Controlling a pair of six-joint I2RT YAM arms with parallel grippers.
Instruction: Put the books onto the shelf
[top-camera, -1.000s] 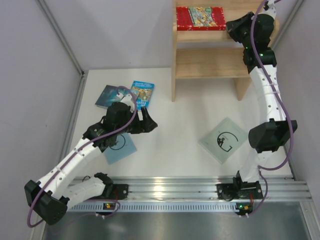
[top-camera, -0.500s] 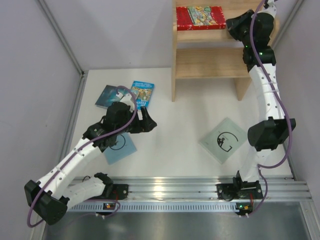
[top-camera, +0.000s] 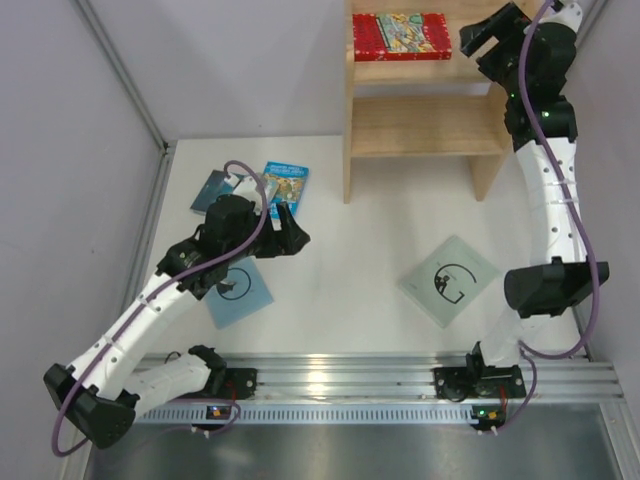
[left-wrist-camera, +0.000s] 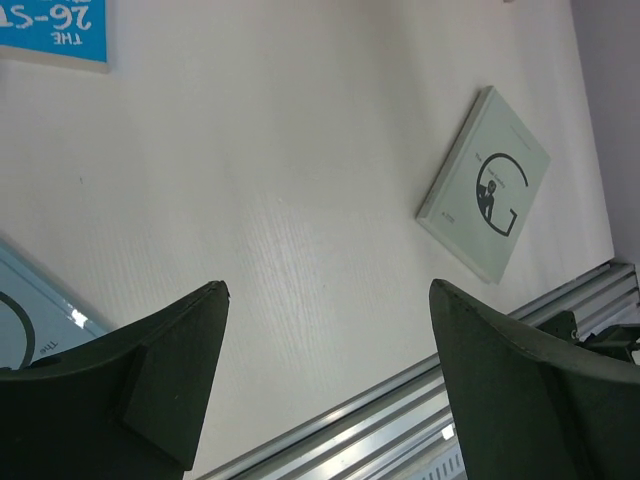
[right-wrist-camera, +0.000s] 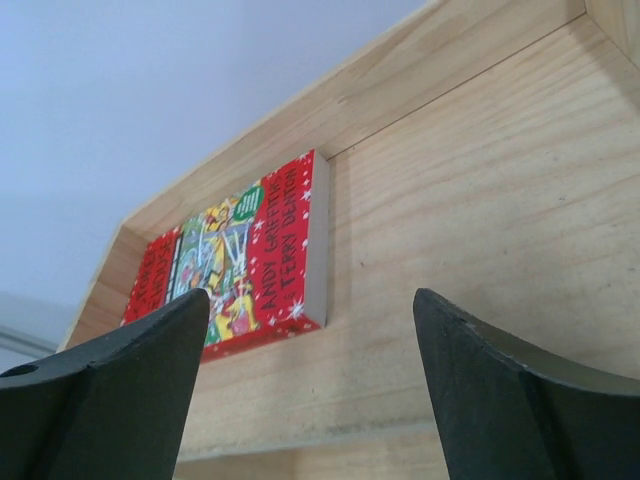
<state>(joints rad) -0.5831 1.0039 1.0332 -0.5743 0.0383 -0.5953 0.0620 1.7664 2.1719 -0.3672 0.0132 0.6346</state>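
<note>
A red book (top-camera: 401, 36) (right-wrist-camera: 240, 255) lies flat at the left of the wooden shelf's (top-camera: 420, 125) (right-wrist-camera: 480, 200) top tier. My right gripper (top-camera: 482, 36) (right-wrist-camera: 312, 295) hovers open just right of it, nothing between its fingers. On the table lie a bright blue book (top-camera: 285, 186) (left-wrist-camera: 55, 30), a dark teal book (top-camera: 212, 190) and two pale blue-green books with a black mark. One of these (top-camera: 245, 295) (left-wrist-camera: 15, 320) is partly under my left arm, the other (top-camera: 448, 280) (left-wrist-camera: 485, 185) at mid right. My left gripper (top-camera: 290, 236) (left-wrist-camera: 328, 290) is open above bare table.
An aluminium rail (top-camera: 340, 375) (left-wrist-camera: 400, 400) runs along the table's near edge. Grey walls close in the left, back and right sides. The shelf's lower tier (top-camera: 425, 140) holds nothing. The right arm stretches up along the right wall.
The right gripper has opened and drawn back up and to the right, off the red book, which stays on the top tier. The left arm shifted slightly towards the blue book.
</note>
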